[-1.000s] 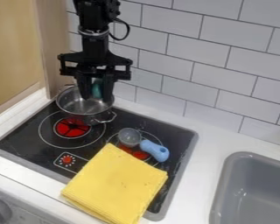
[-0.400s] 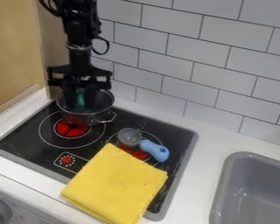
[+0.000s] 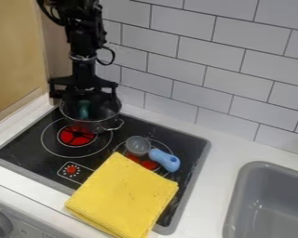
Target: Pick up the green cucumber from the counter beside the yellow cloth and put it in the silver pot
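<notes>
One gripper (image 3: pixel 87 111), closed on teal object (image 3: pixel 84 108)

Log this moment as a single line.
tool: at mouth of pot, by teal item | pot: on stovetop | blue-handled scoop: beside yellow cloth | sink: right

The pot (image 3: pixel 88 122) is shiny metal, the stovetop (image 3: pixel 29 154) glossy black, the folded yellow cloth (image 3: pixel 123 195) matt and textured, and the wall tiles (image 3: pixel 195 60) smooth.
</notes>
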### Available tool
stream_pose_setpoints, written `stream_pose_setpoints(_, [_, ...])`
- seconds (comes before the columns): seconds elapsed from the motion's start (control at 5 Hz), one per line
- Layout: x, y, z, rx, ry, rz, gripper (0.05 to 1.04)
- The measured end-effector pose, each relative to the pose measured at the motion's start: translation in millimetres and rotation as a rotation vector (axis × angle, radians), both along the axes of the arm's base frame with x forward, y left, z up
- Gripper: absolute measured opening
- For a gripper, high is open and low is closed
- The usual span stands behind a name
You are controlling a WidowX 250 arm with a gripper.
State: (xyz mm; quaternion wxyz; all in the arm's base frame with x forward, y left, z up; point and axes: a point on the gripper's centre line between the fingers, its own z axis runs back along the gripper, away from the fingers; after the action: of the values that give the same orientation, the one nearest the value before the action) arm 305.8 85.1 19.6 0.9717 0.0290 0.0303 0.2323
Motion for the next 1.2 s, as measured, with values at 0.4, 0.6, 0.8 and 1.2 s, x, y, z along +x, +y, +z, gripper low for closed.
stream_pose_setpoints(0.4, [1.0,-2.7,4.6,-0.019,-0.012,0.001,0.759])
stream_pose_setpoints(0.6, [0.7,-3.0,15.4,-0.018,-0.025,-0.015,1.001])
stream_pose_setpoints(0.8, [1.9,-3.9,29.8,-0.016,-0.060,-0.002,1.009])
stream_pose_setpoints(1.2, [0.3,-5.0,65.0,-0.004,-0.126,-0.008,0.999])
